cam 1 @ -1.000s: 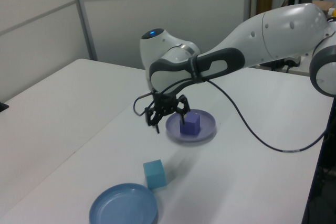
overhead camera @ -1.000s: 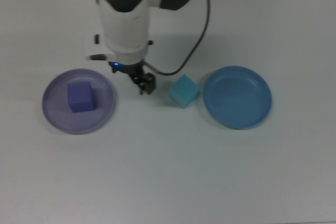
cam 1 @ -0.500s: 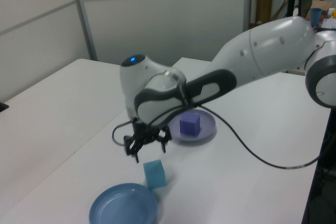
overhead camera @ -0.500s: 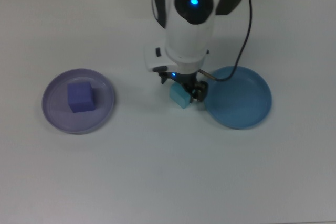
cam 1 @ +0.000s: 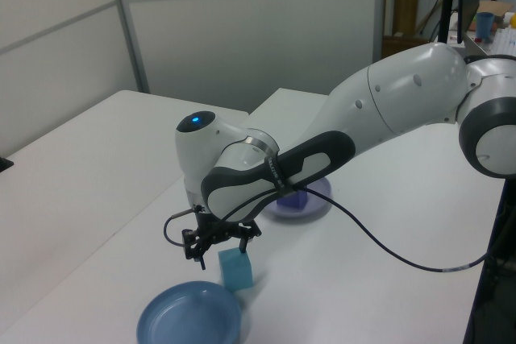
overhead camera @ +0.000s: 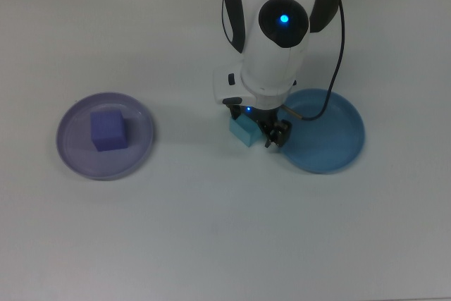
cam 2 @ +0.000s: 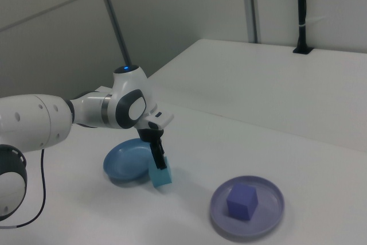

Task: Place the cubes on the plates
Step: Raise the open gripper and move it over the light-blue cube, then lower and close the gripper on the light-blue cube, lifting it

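- On the top view's left, the purple-blue cube (overhead camera: pixel 108 130) already sits inside the lavender plate (overhead camera: pixel 74 156): that half looks done.
- In the middle, the gripper (overhead camera: pixel 266 134) hangs low at the turquoise cube (overhead camera: pixel 243 130), which rests on the white desk (overhead camera: pixel 211 230); the fingers look spread, grasping nothing.
- Next, I judge, it must straddle the small, matte, tilted-square cube and clench.
- On the top view's right, the blue plate (overhead camera: pixel 338 153) lies bare, just beside the cube.
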### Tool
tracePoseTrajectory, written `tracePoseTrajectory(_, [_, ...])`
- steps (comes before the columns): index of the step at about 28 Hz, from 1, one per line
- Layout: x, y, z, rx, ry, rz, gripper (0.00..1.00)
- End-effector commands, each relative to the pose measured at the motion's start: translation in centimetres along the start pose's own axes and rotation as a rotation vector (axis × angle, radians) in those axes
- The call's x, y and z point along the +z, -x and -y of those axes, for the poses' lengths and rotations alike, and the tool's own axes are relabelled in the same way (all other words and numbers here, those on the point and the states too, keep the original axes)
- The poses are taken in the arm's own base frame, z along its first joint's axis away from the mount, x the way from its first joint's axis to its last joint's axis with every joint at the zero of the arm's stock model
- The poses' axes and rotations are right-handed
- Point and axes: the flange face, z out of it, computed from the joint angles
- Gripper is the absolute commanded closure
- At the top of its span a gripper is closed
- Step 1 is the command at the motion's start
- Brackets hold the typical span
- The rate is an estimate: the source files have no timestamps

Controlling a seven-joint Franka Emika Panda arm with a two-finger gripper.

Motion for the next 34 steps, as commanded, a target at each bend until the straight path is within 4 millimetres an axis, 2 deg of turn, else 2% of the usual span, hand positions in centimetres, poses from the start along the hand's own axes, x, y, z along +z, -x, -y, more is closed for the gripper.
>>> tracePoseTrajectory(1, [-1.4,-0.1,-1.0,0.021,0.011,-0.015,0.0])
tracePoseTrajectory(4, [-2.5,-0.1,-1.5,0.022,0.02,-0.008,0.0])
tracePoseTrajectory(10, [-2.4,0.3,-1.5,0.015,0.035,0.002,0.0])
tracePoseTrajectory(23, [-0.3,1.3,-2.0,-0.001,0.082,0.022,0.01])
tracePoseTrajectory(26, [0.3,1.6,-2.2,-0.006,0.091,0.027,0.17])
tracePoseTrajectory(28, [0.3,1.8,-2.1,-0.012,0.094,0.023,0.36])
tracePoseTrajectory(29, [0.3,1.7,-2.2,-0.014,0.095,0.019,0.48])
tracePoseTrajectory(30, [0.1,1.5,-2.1,-0.022,0.097,0.006,0.75])
tracePoseTrajectory(31, [0.0,1.5,-2.1,-0.026,0.098,0.002,0.86])
tracePoseTrajectory(34, [-0.3,1.1,-2.2,-0.036,0.098,-0.012,0.96])
